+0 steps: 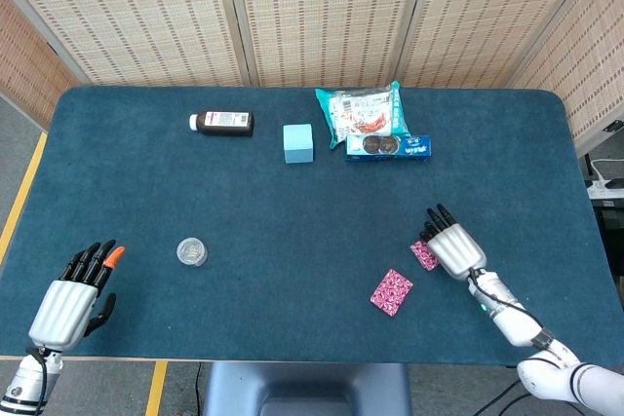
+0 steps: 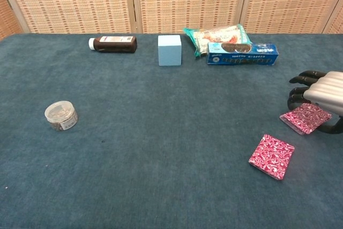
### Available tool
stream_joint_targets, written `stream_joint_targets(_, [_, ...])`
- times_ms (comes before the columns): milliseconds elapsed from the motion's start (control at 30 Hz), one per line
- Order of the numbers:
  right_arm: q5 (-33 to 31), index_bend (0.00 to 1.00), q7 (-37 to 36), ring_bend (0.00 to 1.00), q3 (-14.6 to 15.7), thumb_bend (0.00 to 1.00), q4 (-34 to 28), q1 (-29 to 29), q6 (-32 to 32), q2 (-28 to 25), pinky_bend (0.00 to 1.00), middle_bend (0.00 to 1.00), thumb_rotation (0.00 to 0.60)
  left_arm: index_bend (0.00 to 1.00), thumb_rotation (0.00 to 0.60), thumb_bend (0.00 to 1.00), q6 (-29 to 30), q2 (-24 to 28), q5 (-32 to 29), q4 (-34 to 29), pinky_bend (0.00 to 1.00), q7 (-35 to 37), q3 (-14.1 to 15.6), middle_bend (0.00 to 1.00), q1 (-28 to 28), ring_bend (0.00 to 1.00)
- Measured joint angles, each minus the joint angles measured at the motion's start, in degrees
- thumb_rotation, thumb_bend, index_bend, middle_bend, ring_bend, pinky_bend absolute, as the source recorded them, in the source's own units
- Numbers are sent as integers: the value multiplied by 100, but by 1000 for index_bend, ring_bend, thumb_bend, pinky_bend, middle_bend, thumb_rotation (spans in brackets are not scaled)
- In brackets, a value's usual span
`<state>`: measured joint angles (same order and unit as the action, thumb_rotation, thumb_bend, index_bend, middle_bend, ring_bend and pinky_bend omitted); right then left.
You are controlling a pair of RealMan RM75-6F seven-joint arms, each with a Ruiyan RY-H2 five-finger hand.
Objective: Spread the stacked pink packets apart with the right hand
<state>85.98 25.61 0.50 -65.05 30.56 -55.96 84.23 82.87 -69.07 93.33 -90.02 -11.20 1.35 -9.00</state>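
Right hand hovers over a pink patterned packet at the table's four o'clock, fingers curled above its far edge, grip impossible to confirm; a second pink packet lies just beside; left hand rests at eight o'clock, fingers together, empty.

right robot hand cut by frame edge — covering pink packet partly

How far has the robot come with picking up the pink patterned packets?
Nothing looks finished. The right robot hand rests over one pink patterned flat packet, which seems slightly raised at one edge; a firm grip cannot be confirmed. The second pink patterned packet lies untouched on the blue carpeted table. Lifting both appears left.
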Motion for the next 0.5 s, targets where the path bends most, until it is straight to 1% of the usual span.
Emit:
stream_joint_targets(167, [-12, 336, -12, 40, -2, 223, 21, 17, 10, 38, 0, 240, 600, 0, 600, 512, 14, 1, 4, 1, 148, 3, -1, 0, 2, 17])
stream_joint_targets(500, [34, 478, -21, 153, 14, 223, 81, 13, -93, 106, 0, 342, 600, 0, 600, 512, 21, 7, 23, 10, 148, 30, 9, 0, 0, 16])
